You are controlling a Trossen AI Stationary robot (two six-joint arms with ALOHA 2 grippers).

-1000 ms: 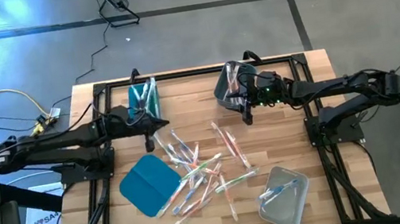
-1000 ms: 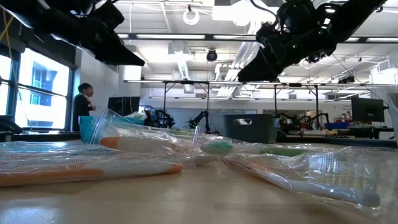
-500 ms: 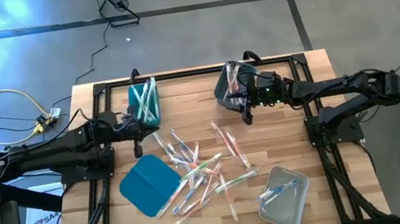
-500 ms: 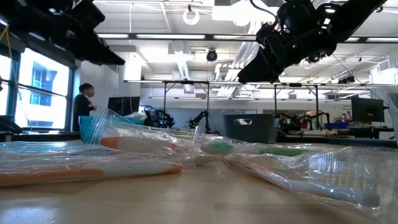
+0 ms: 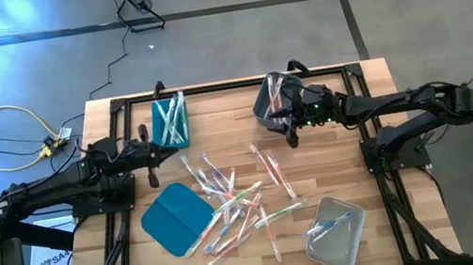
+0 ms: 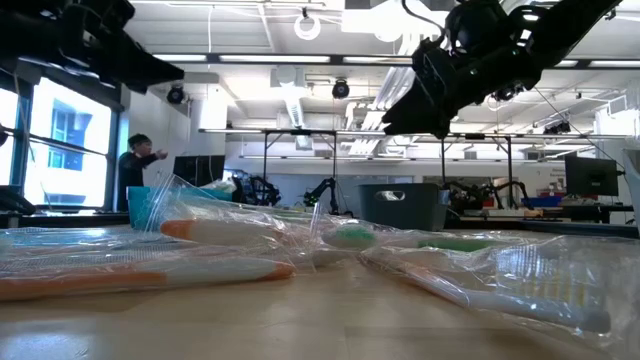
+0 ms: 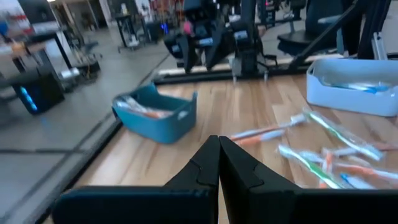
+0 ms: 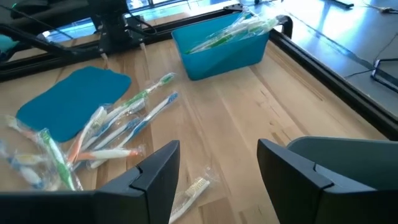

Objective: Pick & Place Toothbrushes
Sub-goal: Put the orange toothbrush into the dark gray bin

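Several toothbrushes (image 5: 238, 199) in clear wrappers lie scattered on the wooden table's middle (image 8: 112, 130). More of them stand in the teal bin (image 5: 170, 122) at the far left and in the grey bin (image 5: 271, 100) at the far middle. One blue toothbrush lies in the clear bin (image 5: 336, 231). My left gripper (image 5: 147, 158) is shut and holds nothing; it hangs in from the table's left edge, at the near edge of the teal bin (image 7: 217, 155). My right gripper (image 5: 292, 133) stands open in the air beside the grey bin, with nothing between its fingers (image 8: 217, 168).
A flat teal lid (image 5: 177, 218) lies on the table left of the pile (image 8: 68, 99). Bare wood lies between the teal and grey bins and along the right side. A person (image 6: 138, 165) stands in the room far behind the table.
My left gripper has drawn back toward the table's left edge, away from the pile and the teal bin, staying shut and level. My right arm has stayed in place above the table.
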